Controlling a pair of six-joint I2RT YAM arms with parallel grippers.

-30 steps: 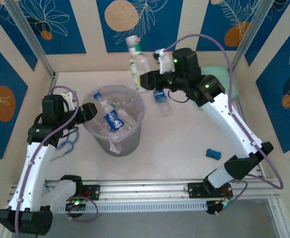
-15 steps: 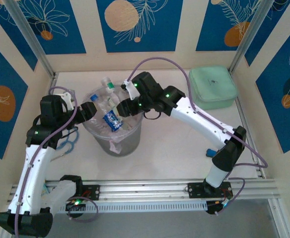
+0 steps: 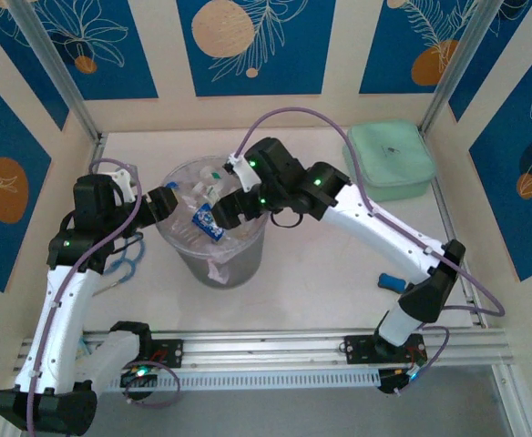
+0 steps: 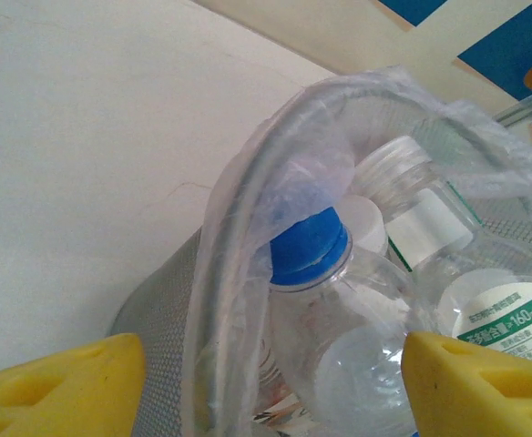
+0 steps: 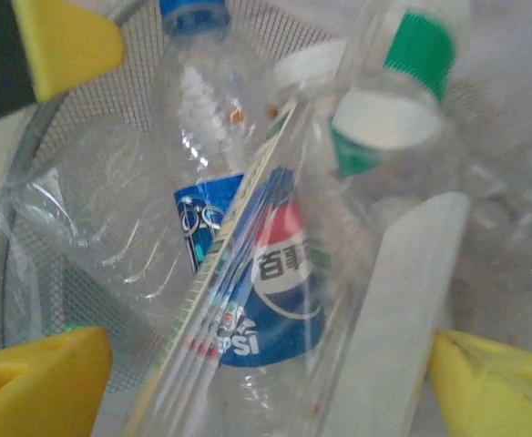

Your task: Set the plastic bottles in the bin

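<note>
- The left hand (image 3: 161, 202) is hovering just beside the left rim of the bin (image 3: 234, 259). Its yellow fingers (image 4: 66, 382) are standing wide apart and clamping nothing. In the left wrist view the bagged rim is sitting between them, with no clear contact. I judge it is waiting there, perhaps ready to steady the bin, and it is not carrying anything.
- The bin is standing on the desk (image 3: 321, 264) left of centre, between the two arms. The plastic bottles (image 3: 202, 218) are lying inside it, piled against the crinkly liner. A blue-capped bottle (image 4: 310, 246) is leaning up under the rim, and a pale-capped bottle (image 4: 398, 168) is lying just beside it.
- The right hand (image 3: 228, 208) is reaching over the bin's right rim and pointing down into its mouth, low enough that whatever drops is landing inside. Its fingers are spread wide. A cola bottle (image 5: 275, 273) with a blue label is lying between them and, as far as I can tell, touching neither. It is looking loose, resting on the pile rather than gripped.
- A pale flat strip (image 5: 412, 291), possibly a tube, is lying among the bottles beside the cola bottle.
- Further right, a small blue block (image 3: 389, 282) is sitting on the desk near the right arm's forearm, and a mint-green case (image 3: 392, 159) is sitting in the far right corner. Neither is obstructing anything.
- What is crowding the work is the bin mouth itself. Both hands are sitting close over it, and the loose liner is bulging near the fingers, so lifting out is calling for care.
</note>
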